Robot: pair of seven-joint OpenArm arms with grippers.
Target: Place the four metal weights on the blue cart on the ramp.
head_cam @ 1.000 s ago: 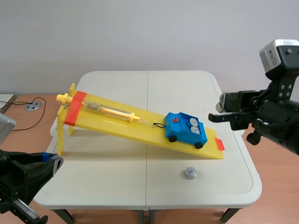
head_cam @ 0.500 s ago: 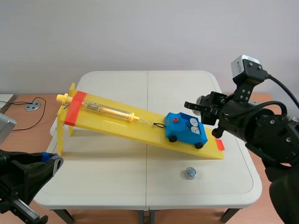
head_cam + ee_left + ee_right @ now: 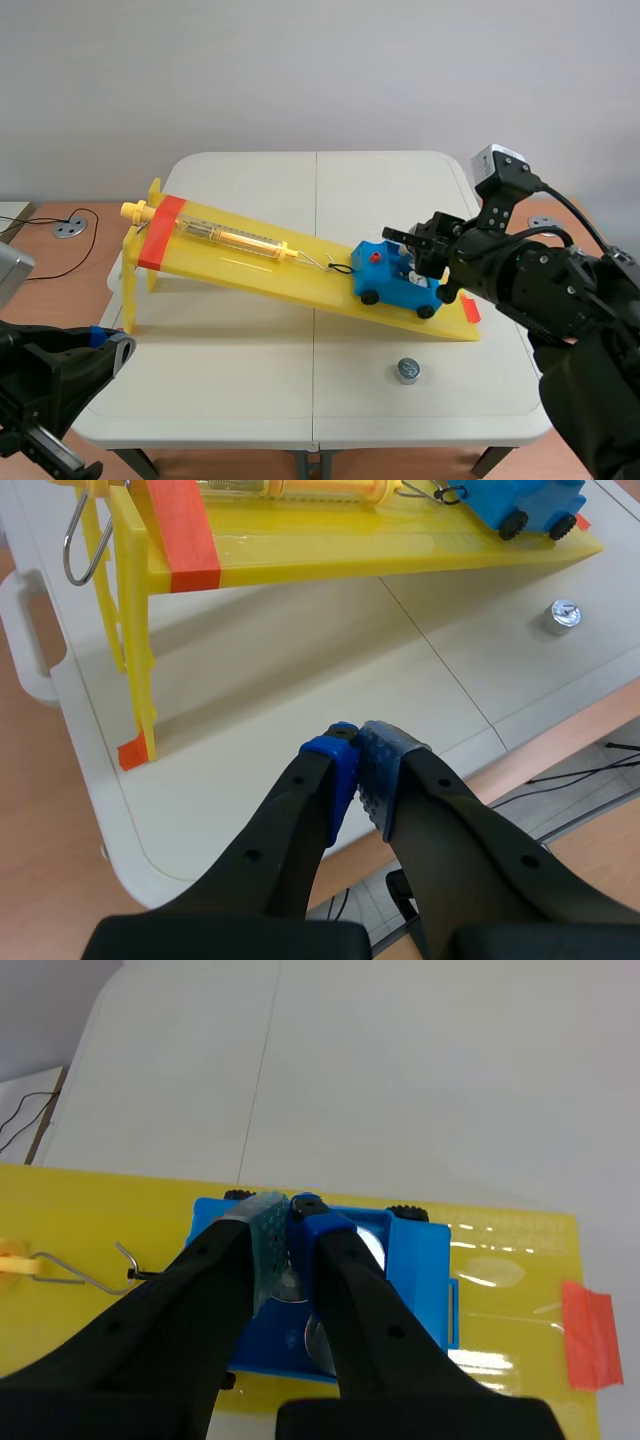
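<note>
The blue cart [image 3: 385, 282] stands low on the yellow ramp [image 3: 240, 272], hooked to a wire. My right gripper [image 3: 415, 258] hovers over the cart's open bed [image 3: 420, 1270]; in the right wrist view my right gripper [image 3: 290, 1222] has its pads shut on nothing, just above the bed. Metal weights [image 3: 370, 1250] lie in the bed beside the fingers. One loose metal weight [image 3: 407, 370] rests on the table in front of the ramp's foot, also seen as the weight [image 3: 565, 615] far ahead of my left gripper [image 3: 358, 770], which is shut on nothing near the table's front left corner.
A clear yellow spring scale [image 3: 230, 238] lies along the ramp's upper half, its wire hook reaching the cart. The ramp's raised end stands on thin yellow legs [image 3: 135, 660] at the left. The white table's edge [image 3: 300, 440] runs close in front.
My right arm has swung in from the right and come down over the cart's bed. The left arm, the cart and the loose weight have stayed put.
</note>
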